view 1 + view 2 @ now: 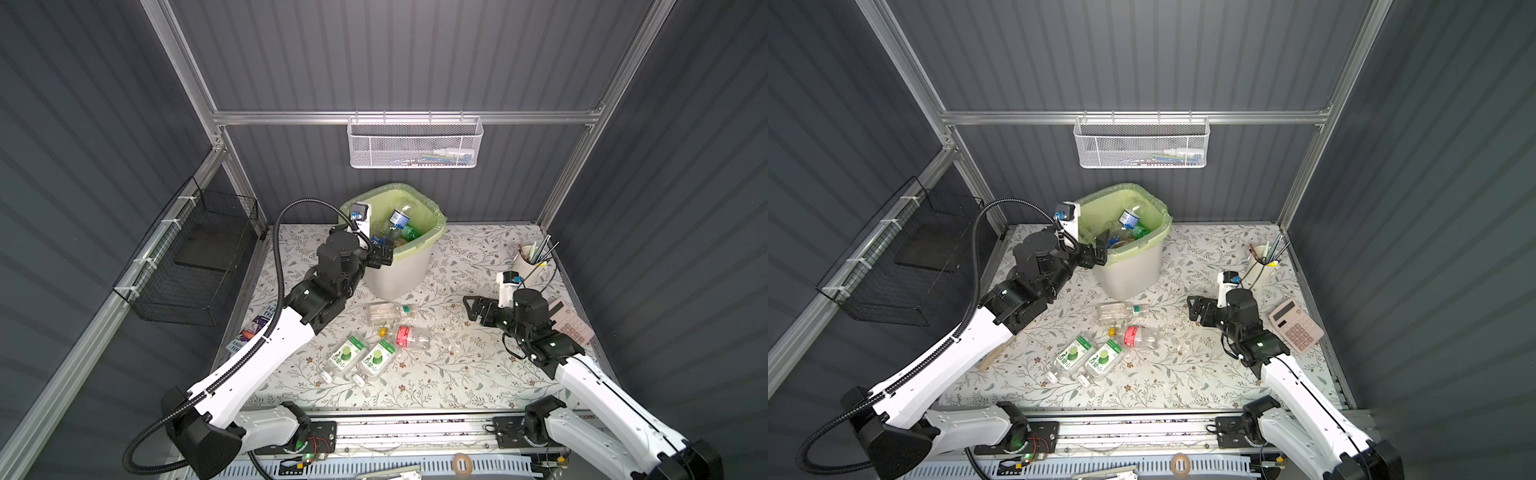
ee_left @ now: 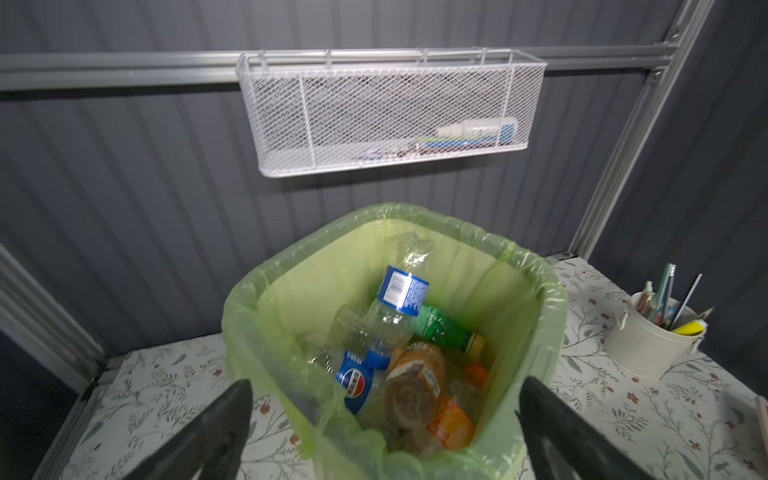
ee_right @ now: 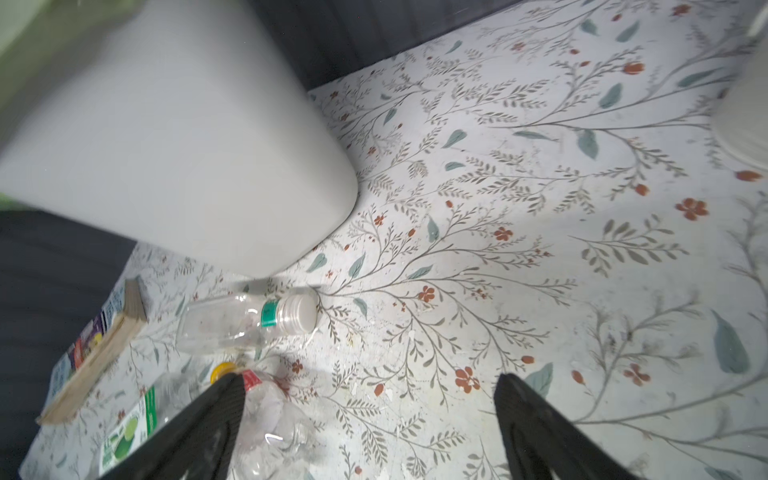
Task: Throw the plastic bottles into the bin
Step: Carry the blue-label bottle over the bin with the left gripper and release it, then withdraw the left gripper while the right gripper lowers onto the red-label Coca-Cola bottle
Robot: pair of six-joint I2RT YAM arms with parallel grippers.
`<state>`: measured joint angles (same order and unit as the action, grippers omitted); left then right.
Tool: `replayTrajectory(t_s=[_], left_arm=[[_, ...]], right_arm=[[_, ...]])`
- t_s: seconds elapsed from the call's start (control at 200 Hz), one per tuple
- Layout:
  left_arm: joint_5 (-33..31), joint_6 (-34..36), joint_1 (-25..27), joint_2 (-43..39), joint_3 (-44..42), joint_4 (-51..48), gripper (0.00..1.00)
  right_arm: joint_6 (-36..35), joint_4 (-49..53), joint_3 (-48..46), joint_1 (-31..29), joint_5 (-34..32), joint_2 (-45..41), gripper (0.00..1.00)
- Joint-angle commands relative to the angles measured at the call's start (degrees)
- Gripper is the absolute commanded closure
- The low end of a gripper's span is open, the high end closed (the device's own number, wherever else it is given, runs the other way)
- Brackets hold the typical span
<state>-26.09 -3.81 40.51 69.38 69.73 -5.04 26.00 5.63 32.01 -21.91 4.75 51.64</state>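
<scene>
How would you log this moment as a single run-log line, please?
left gripper: open, empty, at bin rim | right gripper: open, empty, over table | bin: bottles inside | table: four bottles lying loose

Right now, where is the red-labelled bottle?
In both top views the red-labelled bottle lies on its side mid-table, in front of the bin, between the clear white-capped bottle and the two green-labelled bottles.

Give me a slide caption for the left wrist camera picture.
Open left claw at the rim of the green-lined bin, plastic bottles piled inside.
</scene>
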Motion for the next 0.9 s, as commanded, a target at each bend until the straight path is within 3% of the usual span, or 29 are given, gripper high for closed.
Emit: replayTrajectory(t_s=[0.0, 0.37, 0.52, 0.715, 0.89], left_arm=[[-7.64, -5.04, -0.10, -4.01, -4.52, 0.28, 0.00], [-19.67, -14.88, -0.68, -10.40, -13.26, -11.62, 0.00], [-19.22, -18.83, -3.54, -12.08, -16.53, -14.12, 0.00], [-13.48, -22.56, -8.73, -12.69, -19.28, -16.81, 0.00], [-12.36, -23.00, -9.53, -12.94, -20.05, -17.99, 0.00]], right_arm=[[-5.49, -0.72, 3.25, -3.56, 0.14, 3.21, 0.06], [-9.12, 0.88, 11.14, -15.64, 2.73, 17.10, 0.07], [-11.61, 4.41, 15.47, -19.91, 3.02, 23.88, 0.09], [-15.07, 9.47, 20.94, -23.70, 3.95, 31.21, 0.11], [-18.57, 13.85, 24.00, -25.75, 4.14, 35.54, 0.12]])
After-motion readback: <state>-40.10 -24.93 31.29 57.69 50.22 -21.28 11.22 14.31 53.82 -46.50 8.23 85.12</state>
